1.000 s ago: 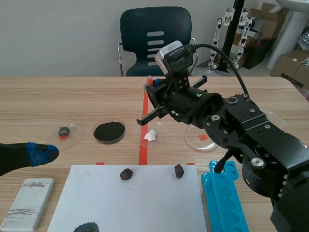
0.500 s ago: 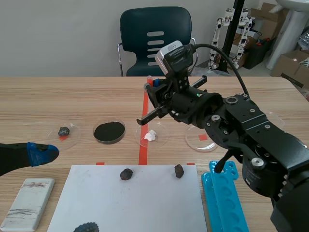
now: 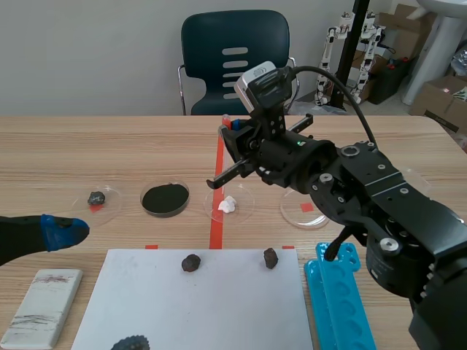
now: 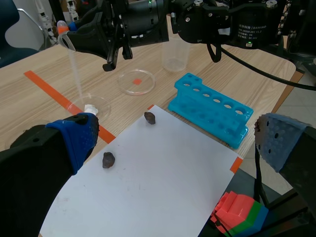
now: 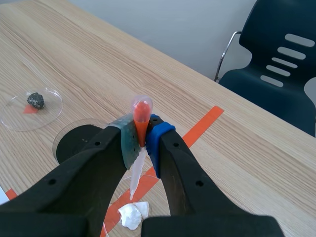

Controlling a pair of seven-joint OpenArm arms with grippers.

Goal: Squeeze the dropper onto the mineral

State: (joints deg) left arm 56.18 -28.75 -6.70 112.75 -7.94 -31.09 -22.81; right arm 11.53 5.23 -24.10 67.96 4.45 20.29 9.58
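- The right gripper has squeezed a little further shut since the earlier frames; both arms are in the same pose.
- The right arm comes in from the tabletop's right edge and reaches past the middle, its wrist raised above the wood.
- The right gripper (image 5: 140, 140) is pinched on the dropper (image 5: 139, 148), one pad on each side of the orange bulb, squeezing it.
- The dropper hangs nearly upright, bulb up. Its thin clear tip points down at the white mineral (image 5: 132, 216); I cannot tell whether they touch.
- The white mineral lies in a clear petri dish (image 3: 244, 208) on the orange tape line, about midway between the tabletop's left and right edges.
- The left gripper (image 4: 175, 143) hovers near the tabletop's left edge, towards the near side. Its blue-padded fingers (image 4: 76, 136) are spread wide with nothing between them.
- A white sheet (image 3: 197, 306) lies along the near edge, with two dark stones (image 3: 191, 262) on its far side.
- A blue rack (image 3: 339, 306) stands just right of the sheet.
- A dish of black powder (image 3: 166, 197) sits just left of the mineral's dish.
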